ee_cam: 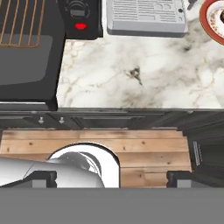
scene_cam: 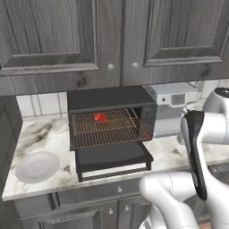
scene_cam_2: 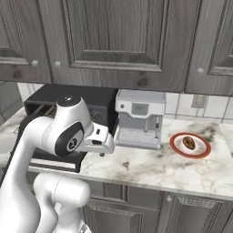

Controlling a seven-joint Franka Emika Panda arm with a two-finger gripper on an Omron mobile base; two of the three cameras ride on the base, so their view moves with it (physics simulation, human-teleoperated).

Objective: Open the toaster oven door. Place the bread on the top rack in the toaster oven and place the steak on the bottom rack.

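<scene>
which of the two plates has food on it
The red-rimmed plate right of the coffee machine, holding a brown piece; the plain grey plate left of the oven is bare.

Toaster oven [scene_cam: 112,100] showing black, w/ red light [ee_cam: 80,26]. Racks [scene_cam: 105,129] looking coppery-brown; steak [scene_cam: 100,118] bright red. Door [scene_cam: 112,156] black w/ pale strip. Counter [ee_cam: 131,74] showing white marble w/ grey-brown veins. Cabinets [scene_cam_2: 118,41] dark grey woodgrain. Coffee machine [scene_cam_2: 139,118] silver-white. Plate [scene_cam_2: 190,145] red-rimmed; other plate [scene_cam: 37,167] pale grey.

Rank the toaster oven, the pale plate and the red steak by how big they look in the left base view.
1. the toaster oven
2. the pale plate, though it sits nearer the camera
3. the steak, clearly smallest, on a rack inside the oven
</scene>
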